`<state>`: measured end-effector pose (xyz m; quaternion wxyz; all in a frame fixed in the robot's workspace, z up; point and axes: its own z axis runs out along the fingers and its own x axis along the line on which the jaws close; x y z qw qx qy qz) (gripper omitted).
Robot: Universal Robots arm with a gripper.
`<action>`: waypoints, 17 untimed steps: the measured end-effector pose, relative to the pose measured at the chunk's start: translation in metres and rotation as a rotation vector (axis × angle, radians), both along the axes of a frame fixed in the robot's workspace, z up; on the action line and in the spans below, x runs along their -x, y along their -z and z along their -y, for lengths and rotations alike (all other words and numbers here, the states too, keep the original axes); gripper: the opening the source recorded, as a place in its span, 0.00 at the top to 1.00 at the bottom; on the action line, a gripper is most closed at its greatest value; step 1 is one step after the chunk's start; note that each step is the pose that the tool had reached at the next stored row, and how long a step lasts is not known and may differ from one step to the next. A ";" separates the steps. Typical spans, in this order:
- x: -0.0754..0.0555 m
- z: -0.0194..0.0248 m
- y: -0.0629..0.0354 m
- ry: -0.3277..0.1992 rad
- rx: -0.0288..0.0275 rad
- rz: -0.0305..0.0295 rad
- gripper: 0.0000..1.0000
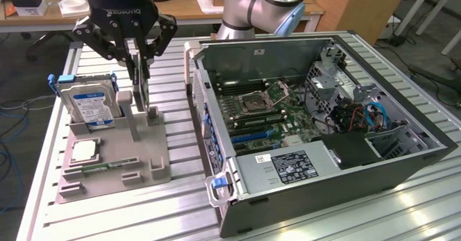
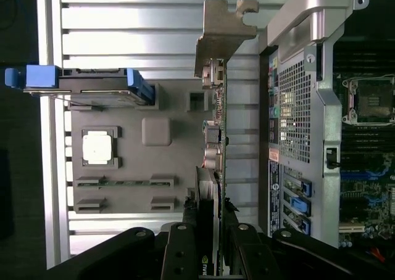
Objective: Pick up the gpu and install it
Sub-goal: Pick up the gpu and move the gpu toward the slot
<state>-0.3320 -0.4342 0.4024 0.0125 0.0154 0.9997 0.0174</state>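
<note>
The gpu is a thin dark card standing on edge over the grey holder tray at the exterior view's left. My gripper is shut on the card's upper part from above. Its lower edge is level with the tray's upright posts, and I cannot tell whether it is free of them. In the wrist view the gpu shows edge-on, its silvery bracket at the far end, and the black fingers of my gripper press on both faces.
On the tray are an upright blue-labelled hard drive and a square CPU chip. The open computer case lies at the exterior view's right, its motherboard exposed. The case wall runs close beside the card.
</note>
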 end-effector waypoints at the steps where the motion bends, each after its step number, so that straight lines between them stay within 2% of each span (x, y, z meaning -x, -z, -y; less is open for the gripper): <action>1: 0.000 0.0000 -0.0002 0.000 0.0001 -0.0003 0.74; 6: -0.001 0.0001 -0.0004 0.000 -0.0006 -0.0051 0.74; 10: -0.006 0.0000 -0.0004 0.000 -0.0022 -0.0159 0.74; 12: -0.012 0.0000 -0.0003 0.000 -0.0028 -0.0234 0.74; 17: -0.018 0.0000 -0.0002 0.000 -0.0028 -0.0277 0.74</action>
